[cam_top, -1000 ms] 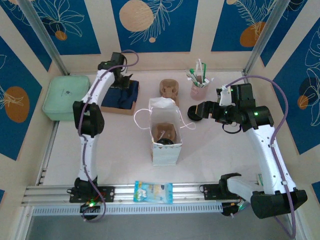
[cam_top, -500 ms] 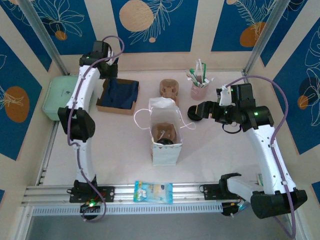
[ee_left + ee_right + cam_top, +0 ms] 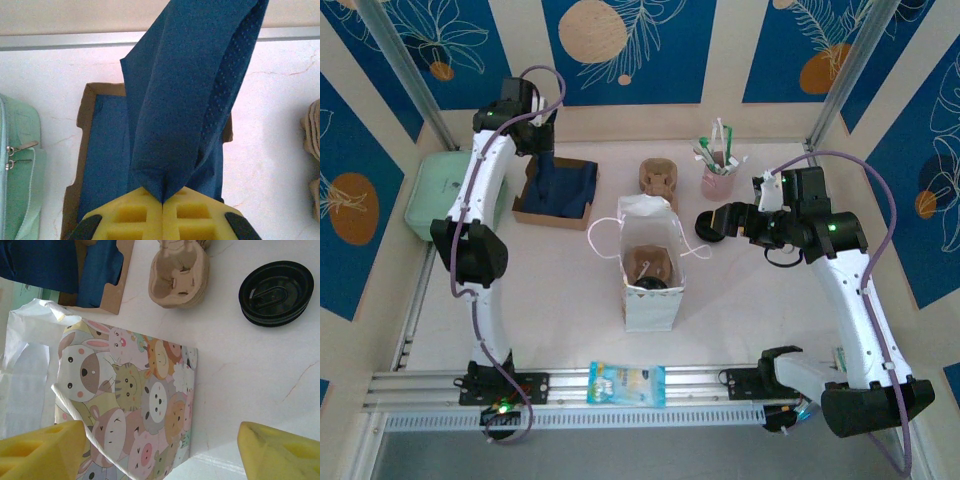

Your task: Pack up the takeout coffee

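Note:
A white paper bag (image 3: 650, 305) with cartoon animals on its side (image 3: 135, 390) stands open mid-table. Low inside it, beside a brown carrier, sits a round black lid (image 3: 653, 283) that looks like the takeout coffee's; the cup body is hidden. My left gripper (image 3: 162, 200) (image 3: 540, 135) is shut on a corner of a dark blue napkin (image 3: 190, 100), which hangs above the cardboard box (image 3: 82, 107) (image 3: 525, 212) of blue napkins at the back left. My right gripper (image 3: 161, 427) (image 3: 705, 225) stands open just right of the bag, holding nothing.
A stack of brown cup carriers (image 3: 659, 178) (image 3: 179, 275) and a pink cup of stirrers (image 3: 718, 178) stand behind the bag. Black lids (image 3: 276, 292) lie on the table. A green case (image 3: 445, 195) (image 3: 17, 165) sits far left, and a blue packet (image 3: 627, 383) lies on the front rail.
My left arm rose and swung back-left off the napkin box, drawing one napkin up with it. The right arm and the bag stayed still.

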Action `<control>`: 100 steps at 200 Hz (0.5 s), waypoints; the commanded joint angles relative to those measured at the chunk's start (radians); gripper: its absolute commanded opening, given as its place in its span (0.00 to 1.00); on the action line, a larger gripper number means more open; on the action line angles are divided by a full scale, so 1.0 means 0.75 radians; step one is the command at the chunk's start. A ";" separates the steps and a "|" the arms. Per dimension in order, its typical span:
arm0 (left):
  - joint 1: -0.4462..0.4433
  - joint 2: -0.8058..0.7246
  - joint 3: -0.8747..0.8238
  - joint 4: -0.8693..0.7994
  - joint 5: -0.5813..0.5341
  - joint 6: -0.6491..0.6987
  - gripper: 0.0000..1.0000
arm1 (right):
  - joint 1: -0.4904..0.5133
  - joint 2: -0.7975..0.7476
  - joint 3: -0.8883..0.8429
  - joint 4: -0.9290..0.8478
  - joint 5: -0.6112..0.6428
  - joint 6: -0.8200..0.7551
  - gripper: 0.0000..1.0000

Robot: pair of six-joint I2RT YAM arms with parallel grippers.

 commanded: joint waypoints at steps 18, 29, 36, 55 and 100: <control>-0.006 -0.028 -0.047 -0.004 0.073 -0.018 0.01 | 0.006 -0.007 0.002 0.006 -0.034 0.009 0.80; -0.006 -0.037 -0.059 0.006 0.084 -0.026 0.00 | 0.007 -0.005 0.004 0.004 -0.034 0.011 0.79; -0.005 -0.042 -0.059 0.007 0.090 -0.031 0.00 | 0.008 -0.004 0.005 0.004 -0.034 0.010 0.79; -0.006 -0.055 -0.063 0.019 0.115 -0.043 0.00 | 0.009 -0.001 0.012 0.003 -0.035 0.009 0.79; -0.006 -0.083 -0.065 0.035 0.208 -0.075 0.00 | 0.010 -0.003 0.037 -0.013 -0.027 -0.013 0.81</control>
